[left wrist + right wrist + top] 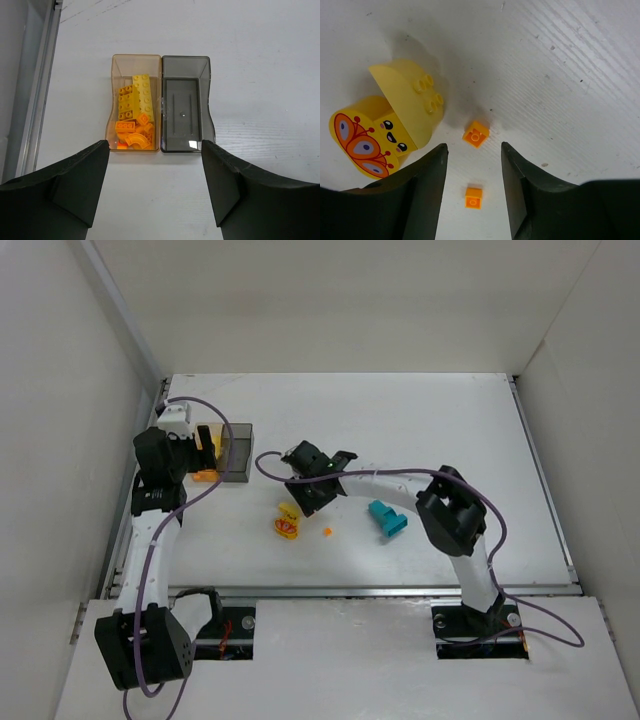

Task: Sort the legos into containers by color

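Amber box [136, 66] and grey box [186, 64] stand side by side, long walls touching, on the white tabletop [260, 75]. The amber box holds a heap of yellow and orange legos [135, 117]; those near its front wall overlap and cannot be counted. The grey box has its floor in plain view. The left end effector [155, 192] hangs over the tabletop just short of the boxes, jaws wide, gripping nothing; only the inner faces of its fingers show, the rest cut off by the frame edge. From the top view the left arm [160, 465] covers part of the amber box, and an orange patch at the box's near corner is too small to identify. The right end effector [472, 150] is low over the tabletop, jaws part-way apart and touching no lego. One orange bit [476, 133] lies just beyond the fingertips; a second orange bit [473, 196] lies between the fingers, clear of both. A yellow piece [395, 117] with a printed face and red-orange butterfly marks lies to one side, its lower edge hidden behind a finger. The teal block [387, 518] lies apart on the tabletop, near the right arm's elbow, its studs indistinct.
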`<state>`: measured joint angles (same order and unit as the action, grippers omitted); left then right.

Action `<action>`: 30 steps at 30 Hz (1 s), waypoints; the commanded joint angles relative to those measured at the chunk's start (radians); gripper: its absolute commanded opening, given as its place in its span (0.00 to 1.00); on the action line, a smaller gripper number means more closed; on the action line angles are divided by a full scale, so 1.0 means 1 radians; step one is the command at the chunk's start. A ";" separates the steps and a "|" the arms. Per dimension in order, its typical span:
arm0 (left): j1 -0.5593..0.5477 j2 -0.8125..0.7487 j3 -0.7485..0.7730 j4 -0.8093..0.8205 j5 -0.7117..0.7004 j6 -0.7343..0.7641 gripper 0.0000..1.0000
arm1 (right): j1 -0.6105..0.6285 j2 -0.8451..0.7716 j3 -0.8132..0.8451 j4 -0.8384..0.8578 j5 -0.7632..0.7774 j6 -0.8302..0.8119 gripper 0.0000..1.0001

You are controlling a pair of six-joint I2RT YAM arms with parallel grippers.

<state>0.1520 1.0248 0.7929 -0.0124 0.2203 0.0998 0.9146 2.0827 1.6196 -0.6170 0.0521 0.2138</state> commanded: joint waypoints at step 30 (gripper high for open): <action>-0.005 -0.006 -0.020 0.049 0.022 0.023 0.71 | 0.013 0.080 0.059 0.039 0.012 -0.021 0.04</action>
<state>0.1520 1.0210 0.7780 -0.0002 0.2150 0.1032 0.9237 2.1536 1.6505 -0.5941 0.0566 0.2016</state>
